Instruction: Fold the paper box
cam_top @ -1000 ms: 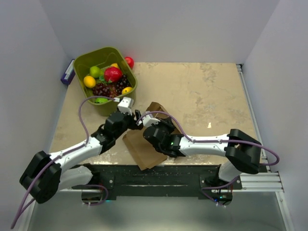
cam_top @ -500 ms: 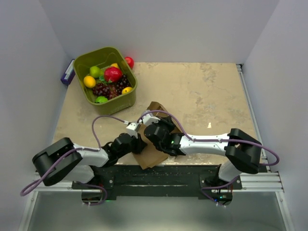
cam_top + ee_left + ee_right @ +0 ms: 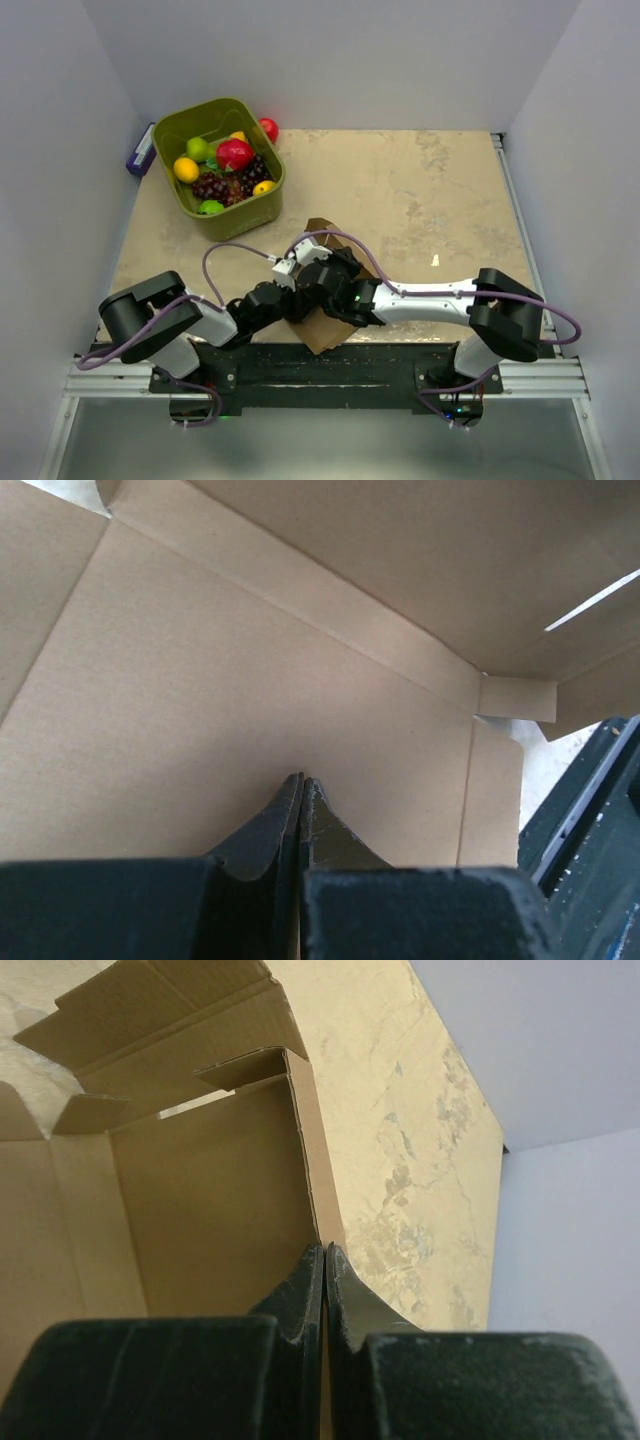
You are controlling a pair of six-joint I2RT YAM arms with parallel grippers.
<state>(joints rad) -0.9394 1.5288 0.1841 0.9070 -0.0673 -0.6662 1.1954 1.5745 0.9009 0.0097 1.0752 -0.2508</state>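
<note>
The mottled tan surface (image 3: pixel 430 190) is the broadest thing before me. At its far left corner stands an olive-green bin (image 3: pixel 262 203) heaped with fruit (image 3: pixel 234 155).

The paper box (image 3: pixel 328 333) lies at the near edge, left of the middle, under both my wrists. Its long axis runs roughly from near to far, and its brown inner face is turned up. One side wall stands upright, with loose flaps (image 3: pixel 150 1010) at the far end. A narrow slot (image 3: pixel 592 600) is cut in one panel.

My right pincer (image 3: pixel 325 1252) is clamped on the top edge of that upright wall. My left pincer (image 3: pixel 302 782) is pressed closed just above a flat panel. I cannot tell whether cardboard sits between its fingers.
</note>
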